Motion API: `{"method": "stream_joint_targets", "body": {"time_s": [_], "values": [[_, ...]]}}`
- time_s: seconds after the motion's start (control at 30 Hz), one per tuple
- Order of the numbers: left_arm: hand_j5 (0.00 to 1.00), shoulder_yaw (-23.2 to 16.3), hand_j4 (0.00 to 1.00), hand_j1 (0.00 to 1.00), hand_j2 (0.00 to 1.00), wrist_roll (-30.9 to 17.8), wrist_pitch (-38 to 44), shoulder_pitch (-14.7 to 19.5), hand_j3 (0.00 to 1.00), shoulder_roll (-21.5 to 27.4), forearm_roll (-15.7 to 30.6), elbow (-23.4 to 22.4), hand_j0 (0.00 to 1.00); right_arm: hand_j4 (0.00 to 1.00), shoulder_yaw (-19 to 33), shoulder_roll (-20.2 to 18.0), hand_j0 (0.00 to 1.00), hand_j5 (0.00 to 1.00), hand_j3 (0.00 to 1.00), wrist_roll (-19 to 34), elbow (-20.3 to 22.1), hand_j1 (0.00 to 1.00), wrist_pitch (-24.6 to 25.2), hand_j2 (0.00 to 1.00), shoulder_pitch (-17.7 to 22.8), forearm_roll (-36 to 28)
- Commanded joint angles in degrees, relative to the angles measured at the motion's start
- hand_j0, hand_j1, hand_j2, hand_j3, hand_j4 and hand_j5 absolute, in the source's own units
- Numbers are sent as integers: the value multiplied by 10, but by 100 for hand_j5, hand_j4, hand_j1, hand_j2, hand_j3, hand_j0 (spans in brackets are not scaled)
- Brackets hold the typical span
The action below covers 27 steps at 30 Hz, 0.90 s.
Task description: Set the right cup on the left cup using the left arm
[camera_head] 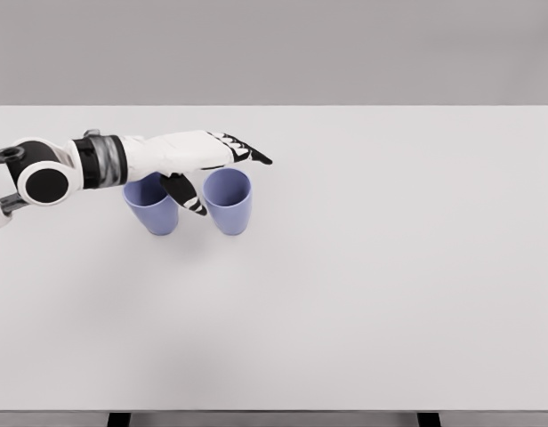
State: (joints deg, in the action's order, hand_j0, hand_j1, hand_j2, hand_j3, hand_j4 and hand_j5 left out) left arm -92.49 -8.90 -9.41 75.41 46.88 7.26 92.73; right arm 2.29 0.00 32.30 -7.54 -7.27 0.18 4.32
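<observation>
**Fingers spread above the two cups**

Fingers (pixel 243 149) of the left hand (pixel 198 158) reach out straight and hold nothing, thumb hanging between the cups. The right cup (pixel 228 201) stands upright just beside the left cup (pixel 153 206) on the table (pixel 390 267). Best to wrap the right cup's wall squarely, then lift clear. Both are smooth, tapered, lavender tumblers, matte like plastic.

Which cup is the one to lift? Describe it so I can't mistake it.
On the white table, look at its left part, below the left hand. Two lilac cups stand side by side; take the right cup, open rim fully visible, not the left cup under the wrist.
</observation>
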Motion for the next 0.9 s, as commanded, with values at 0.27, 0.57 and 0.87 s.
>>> {"method": "stream_joint_targets", "body": {"time_s": [0.27, 0.57, 0.87], "values": [[100, -2, 100, 100, 100, 0, 7, 2, 100, -2, 0, -13, 100, 100, 0, 0, 100, 100, 100, 0, 0, 100, 0, 100, 0, 1], [100, -16, 100, 100, 100, 0, 40, 0, 100, -16, -11, -29, 100, 100, 0, 0, 100, 100, 100, 0, 0, 100, 0, 100, 0, 1], [100, -15, 100, 100, 100, 1, 40, -13, 100, -32, -14, -41, 100, 100, 0, 0, 100, 100, 100, 0, 0, 100, 0, 100, 0, 1]]}}
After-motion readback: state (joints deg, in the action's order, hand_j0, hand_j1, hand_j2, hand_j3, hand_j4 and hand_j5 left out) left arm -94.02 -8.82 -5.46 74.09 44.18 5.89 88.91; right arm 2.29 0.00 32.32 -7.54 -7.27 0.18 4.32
